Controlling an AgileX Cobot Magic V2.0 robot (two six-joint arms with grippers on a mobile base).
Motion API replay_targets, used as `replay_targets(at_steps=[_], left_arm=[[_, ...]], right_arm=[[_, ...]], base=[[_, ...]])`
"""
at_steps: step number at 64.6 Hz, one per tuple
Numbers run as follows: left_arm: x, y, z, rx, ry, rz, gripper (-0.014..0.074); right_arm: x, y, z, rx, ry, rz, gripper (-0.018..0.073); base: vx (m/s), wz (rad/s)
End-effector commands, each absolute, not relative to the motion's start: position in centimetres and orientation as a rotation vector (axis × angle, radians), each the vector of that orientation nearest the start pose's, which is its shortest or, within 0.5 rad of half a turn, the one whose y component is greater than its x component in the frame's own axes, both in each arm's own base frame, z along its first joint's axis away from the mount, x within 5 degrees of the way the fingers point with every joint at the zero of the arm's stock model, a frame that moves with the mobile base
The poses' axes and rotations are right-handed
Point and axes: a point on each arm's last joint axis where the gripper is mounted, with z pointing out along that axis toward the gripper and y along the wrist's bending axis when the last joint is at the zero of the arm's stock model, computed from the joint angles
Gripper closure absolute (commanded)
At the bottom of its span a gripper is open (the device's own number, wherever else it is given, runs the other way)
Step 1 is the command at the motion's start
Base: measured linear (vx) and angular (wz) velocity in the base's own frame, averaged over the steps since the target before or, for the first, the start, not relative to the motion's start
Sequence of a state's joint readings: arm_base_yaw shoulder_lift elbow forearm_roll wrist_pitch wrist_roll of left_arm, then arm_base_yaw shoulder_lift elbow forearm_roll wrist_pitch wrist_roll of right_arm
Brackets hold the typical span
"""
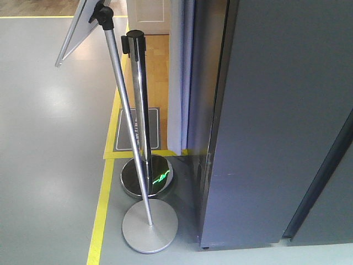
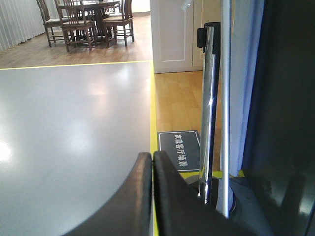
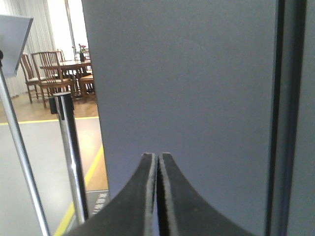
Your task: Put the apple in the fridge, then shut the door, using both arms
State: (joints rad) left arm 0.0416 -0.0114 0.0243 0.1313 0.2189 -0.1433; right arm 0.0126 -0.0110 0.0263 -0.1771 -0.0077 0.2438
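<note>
You see 1 dark grey fridge (image 1: 276, 121), 1 chrome stanchion post (image 1: 140, 105), 1 sign stand (image 1: 129, 127), and 2 grippers, left gripper (image 2: 152, 160) and right gripper (image 3: 157, 160).

The fridge (image 1: 276, 121) runs off the top and right edges of the front view, so its full height is cut off. The sign board (image 1: 77, 27) on the leaning stand is cropped at the top. In the left wrist view, the floor plaque (image 2: 179, 150) has its lower edge hidden behind the left claw (image 2: 152, 160). The right claw (image 3: 157, 160) is cut off by the bottom edge, and the fridge fills most of that view.
</note>
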Motion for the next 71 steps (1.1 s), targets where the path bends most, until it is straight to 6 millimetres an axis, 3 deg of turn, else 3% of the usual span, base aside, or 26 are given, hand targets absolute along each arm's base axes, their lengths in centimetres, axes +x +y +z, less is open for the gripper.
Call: replay_targets(at_steps=[1,71], left_arm=[[5.61,0.37,18.32,-0.06,1.658,0.028,0.0602],[5.61,0.37,18.32,-0.06,1.658,0.028,0.0602]], right_arm=[[5.6,0.21,21.17,-0.015,1.419,0.028,0.0561],[5.59,0.2,21.18,-0.008,1.42,0.035,0.0561]], base=[[0.0,0.0],[0.0,0.0]])
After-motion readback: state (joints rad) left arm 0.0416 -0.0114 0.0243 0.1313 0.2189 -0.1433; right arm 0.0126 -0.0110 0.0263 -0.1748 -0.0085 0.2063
